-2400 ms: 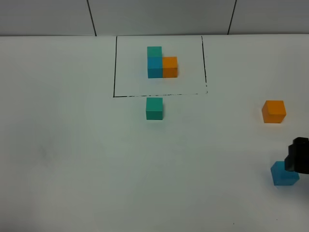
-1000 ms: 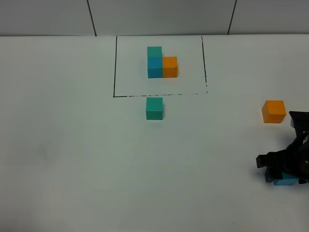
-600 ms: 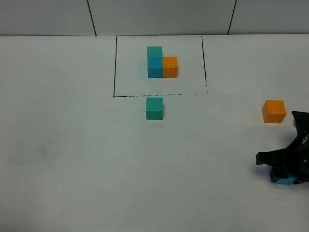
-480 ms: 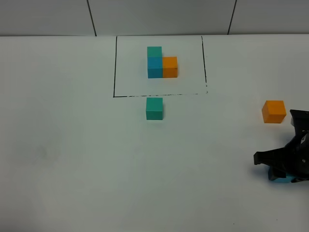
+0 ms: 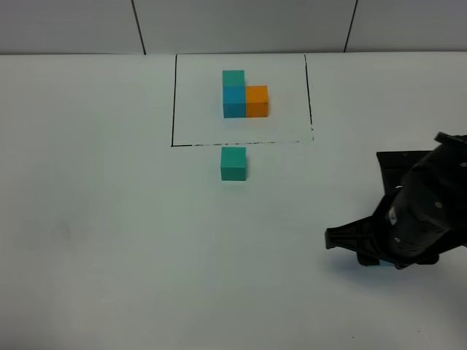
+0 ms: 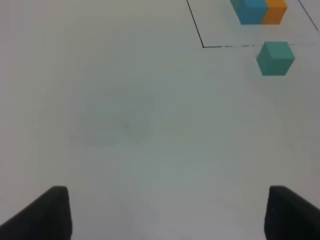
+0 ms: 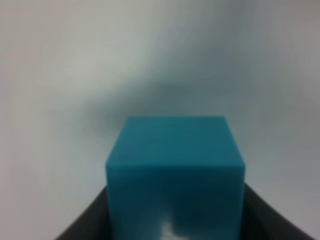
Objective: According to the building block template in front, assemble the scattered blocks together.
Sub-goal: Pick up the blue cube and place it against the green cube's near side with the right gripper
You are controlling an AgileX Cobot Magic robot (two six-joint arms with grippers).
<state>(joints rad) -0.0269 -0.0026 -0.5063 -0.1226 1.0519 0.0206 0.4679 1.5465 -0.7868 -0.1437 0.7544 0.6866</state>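
The building block template is a black-outlined rectangle at the back, framing joined teal-green, blue and orange cubes. The loose teal-green cube sits just in front of the frame and also shows in the left wrist view. My right gripper is shut on the loose blue cube, which is almost hidden under the arm in the high view. The loose orange cube is hidden behind the right arm. My left gripper is open and empty, and far from the cubes.
The white table carries nothing else. The template's corner and its blue and orange cubes show in the left wrist view. The bulky right arm stands over the right side.
My right gripper closed on the blue cube at the right edge and has carried it left, toward the middle. The arm now covers the orange cube. The teal-green cube has not moved.
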